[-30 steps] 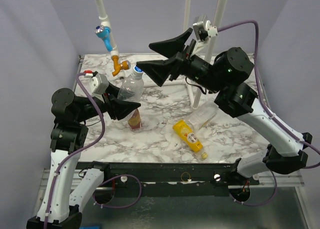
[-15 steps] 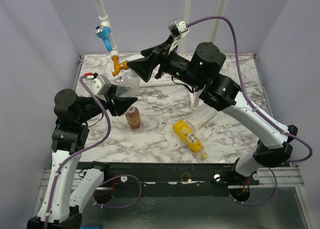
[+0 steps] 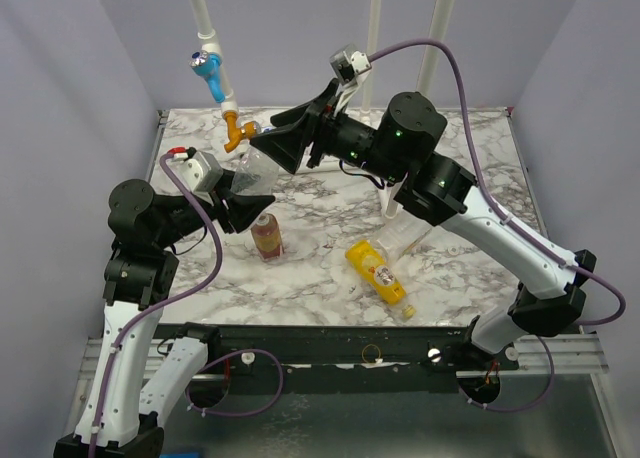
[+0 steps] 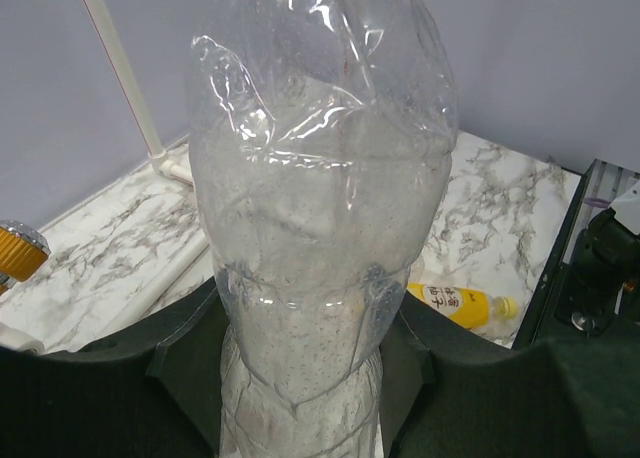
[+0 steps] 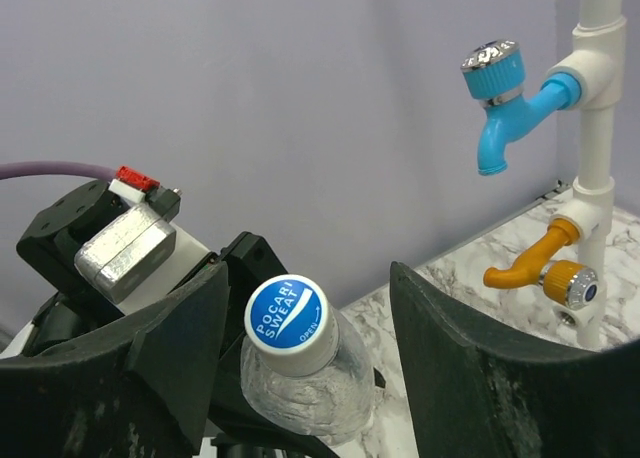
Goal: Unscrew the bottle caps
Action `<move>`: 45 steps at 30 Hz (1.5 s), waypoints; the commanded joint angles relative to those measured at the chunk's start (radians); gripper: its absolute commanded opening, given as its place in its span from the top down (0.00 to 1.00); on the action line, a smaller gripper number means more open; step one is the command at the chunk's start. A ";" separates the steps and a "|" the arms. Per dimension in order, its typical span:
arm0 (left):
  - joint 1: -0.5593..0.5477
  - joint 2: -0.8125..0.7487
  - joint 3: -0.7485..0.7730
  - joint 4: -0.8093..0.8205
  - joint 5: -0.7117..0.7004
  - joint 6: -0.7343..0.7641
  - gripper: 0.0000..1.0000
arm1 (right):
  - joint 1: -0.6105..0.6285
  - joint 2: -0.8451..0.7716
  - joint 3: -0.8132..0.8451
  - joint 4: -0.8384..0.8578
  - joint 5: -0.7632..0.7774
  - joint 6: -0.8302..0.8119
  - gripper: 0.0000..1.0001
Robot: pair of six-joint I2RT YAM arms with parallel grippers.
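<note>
Clear crinkled plastic fills the left wrist view: the wider clear bottle (image 4: 315, 228) is pinched low on its body by the left hand (image 3: 245, 202), a dark finger pressed against each side. The bottle is held off the bench (image 3: 470, 138), tilted with its neck pointing up towards the right hand (image 3: 270, 130). Its blue-and-white cap (image 5: 287, 323) is seen screwed on. The right hand is spread, one finger on each side of the cap, with a gap visible on both sides.

On the bench, the brown bottle (image 3: 266, 236) is stood upright just beside the left hand. The yellow-orange bottle (image 3: 378, 271) is laid on its side nearer the front edge, and the slim clear bottle (image 3: 405, 240) is laid just behind it, partly hidden by the right arm. A blue tap (image 5: 495, 103) and an orange tap (image 5: 540, 268) are mounted on a white pipe (image 5: 597, 168) at the back left.
</note>
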 commanded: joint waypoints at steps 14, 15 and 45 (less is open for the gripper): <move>0.001 0.017 0.028 0.021 0.032 -0.050 1.00 | 0.007 -0.025 -0.020 0.020 -0.130 -0.037 0.89; 0.001 0.020 0.033 0.021 0.056 -0.067 1.00 | 0.007 -0.040 -0.035 0.037 -0.170 -0.064 0.91; 0.001 0.002 -0.003 0.024 -0.047 0.024 1.00 | -0.006 -0.086 0.004 -0.019 0.101 -0.042 0.03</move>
